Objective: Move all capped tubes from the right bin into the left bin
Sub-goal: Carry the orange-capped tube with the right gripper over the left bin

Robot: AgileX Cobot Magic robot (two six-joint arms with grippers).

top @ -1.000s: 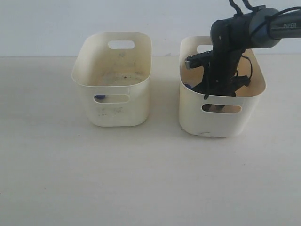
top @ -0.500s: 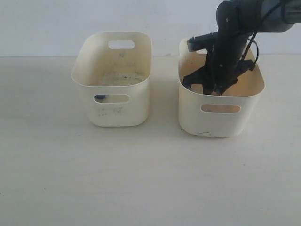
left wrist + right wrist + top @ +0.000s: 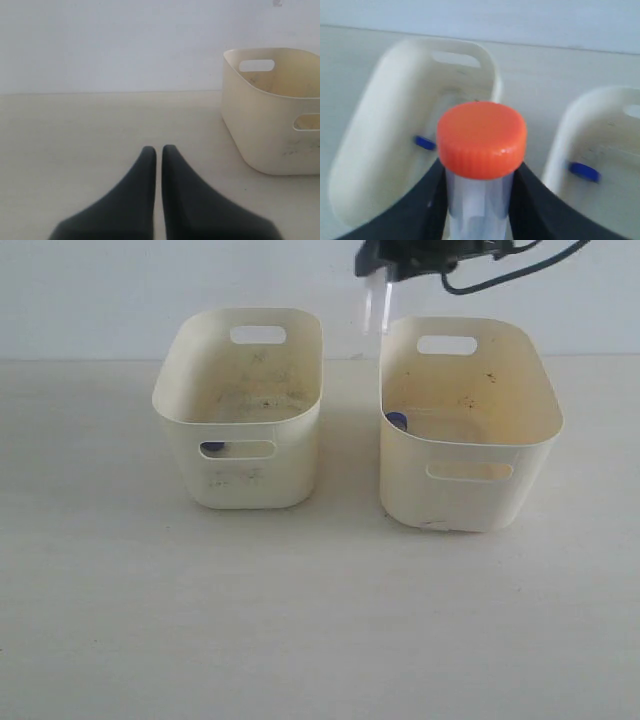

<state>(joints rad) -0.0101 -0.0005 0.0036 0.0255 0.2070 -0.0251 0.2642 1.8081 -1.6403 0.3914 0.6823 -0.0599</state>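
The right end effector (image 3: 479,192) is closed on an orange-capped tube (image 3: 481,140). Its two dark fingers (image 3: 427,200) press the clear body from either side just below the cap, and the tube stands upright. In the exterior view this end effector sits at the very top edge, partly cut off. The clear tube body hangs from it in the air, above the strip of tabletop (image 3: 320,620) between the two tubs and clear of both rims.

The left bin (image 3: 240,410) and the right bin (image 3: 470,430) stand side by side on the tabletop, near each other but not touching. Through the front handle cutout of the left bin a blue cap (image 3: 212,449) shows, low down by the front wall. A second blue cap (image 3: 398,421) lies inside the right bin, against the side wall nearest the left bin. The right bin's yellowish inner walls carry a few dark specks. No more of either blue-capped tube can be made out.

The left end effector (image 3: 156,152) hangs over bare tabletop, off to the side of the left bin. Its fingers are brought together with only a thin slit between them and nothing in their grip.
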